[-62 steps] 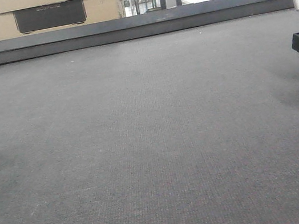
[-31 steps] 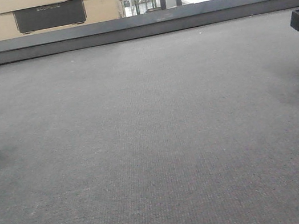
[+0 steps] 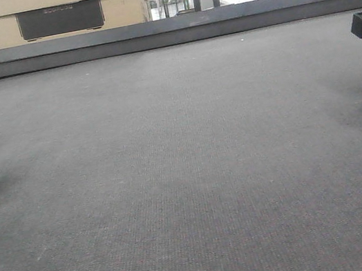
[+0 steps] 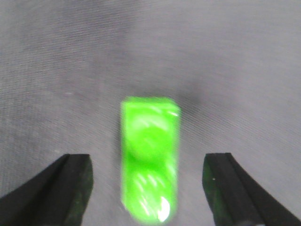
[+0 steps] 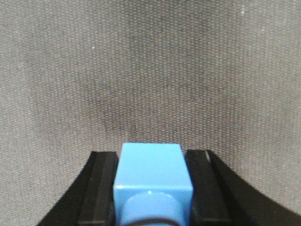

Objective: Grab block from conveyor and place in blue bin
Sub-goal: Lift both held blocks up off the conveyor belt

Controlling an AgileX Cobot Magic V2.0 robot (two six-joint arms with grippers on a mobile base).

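Left fingers [image 4: 66, 188] newly over green block [image 4: 150, 160]; right fingers [image 5: 101, 188] around blue block [image 5: 151, 169]

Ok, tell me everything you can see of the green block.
The green block is bright, glossy and plastic-looking, a long brick with what look like round studs on top, blurred in the wrist view. It lies flat on the conveyor, centred between the open fingers of the left gripper, which do not touch it. The front view shows only its stepped corner at the left edge.
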